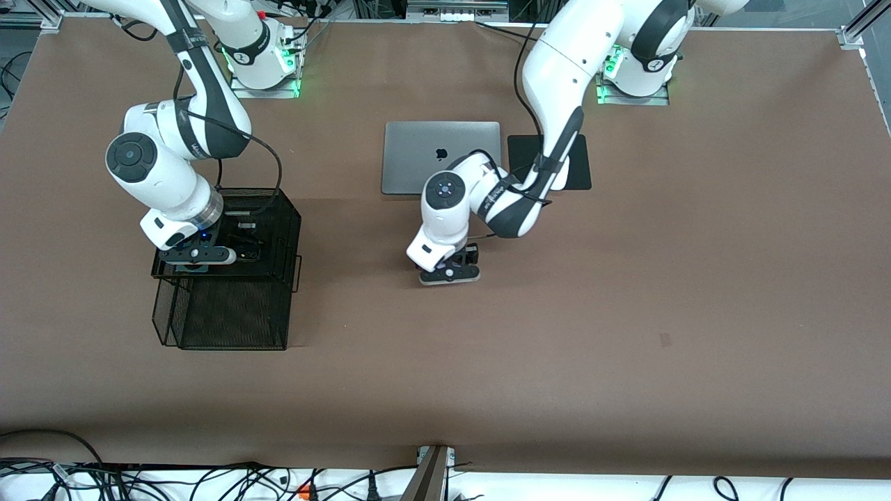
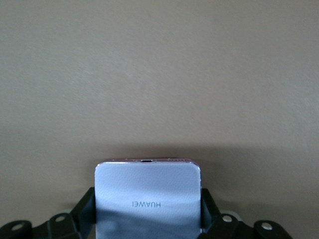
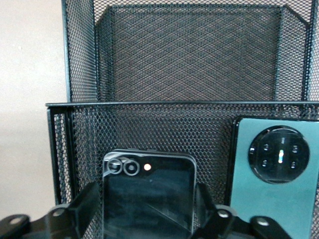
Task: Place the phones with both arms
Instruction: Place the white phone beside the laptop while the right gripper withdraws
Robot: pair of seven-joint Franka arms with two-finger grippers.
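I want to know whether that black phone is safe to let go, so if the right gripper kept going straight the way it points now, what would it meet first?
Probably the mesh floor of the black wire basket. The right gripper points down into a compartment, fingers either side of the small black phone, with the dark-green phone beside it. The depth left is unclear.

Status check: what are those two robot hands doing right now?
Right gripper in mesh basket, fingers around black phone, green phone beside. Left gripper holds lilac phone over table. Nothing blocking.

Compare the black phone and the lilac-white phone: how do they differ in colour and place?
The black phone is dark and glossy; the lilac-white phone is pale. The black one is in the mesh basket beside the green phone; the lilac-white one is over bare table. Both sit between gripper fingers.
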